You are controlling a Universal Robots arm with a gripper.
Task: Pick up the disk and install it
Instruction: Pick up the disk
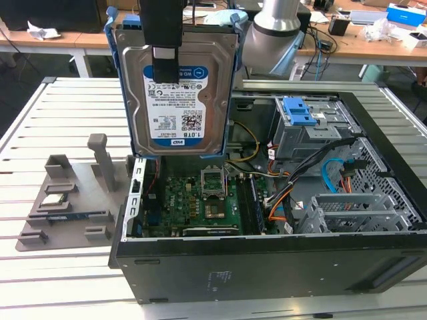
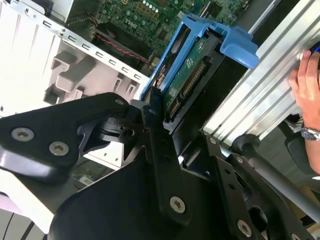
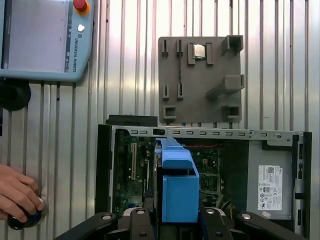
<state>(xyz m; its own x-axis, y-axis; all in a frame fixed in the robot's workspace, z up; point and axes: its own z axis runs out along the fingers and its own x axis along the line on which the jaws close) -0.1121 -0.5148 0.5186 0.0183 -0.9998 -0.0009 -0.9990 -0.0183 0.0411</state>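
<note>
- A ribbed metal table (image 1: 60, 120) fills the middle of the room, and cluttered wooden desks (image 1: 373, 43) stand far behind it.
- The gripper (image 1: 165, 63) is clamped on the disk (image 1: 177, 100), with one black finger flat across the labelled face. In the second wrist view the fingers (image 2: 160, 160) pinch it edge-on.
- The disk hangs upright in the air over the open computer case (image 1: 267, 263), toward the exterior view's left end of it, and touches nothing but the gripper.
- Its white-and-blue label faces the exterior camera with the print upside down. A blue carrier frame (image 1: 113, 40) wraps its edges.
- Inside the case I see a green motherboard (image 1: 193, 203), loose cables (image 1: 277, 200) and a metal drive cage with a blue latch (image 1: 298, 112).
- In the first wrist view a grey power-supply box (image 3: 270, 175) in the case carries a white printed sticker.
- A grey fixture plate (image 1: 73, 230) lies just beside the case on the exterior view's left. Its slots hold a processor chip (image 1: 53, 199) and a memory stick (image 1: 70, 215).
- A teach pendant (image 3: 45, 40) with a red button and a line of print lies on the table, cut off by the picture edge.
- A person's hand (image 3: 17, 192) rests on a dark round knob (image 3: 22, 220) near it.
- The gripper hides the disk's top edge, and the case's near wall hides the near edge of the board.
</note>
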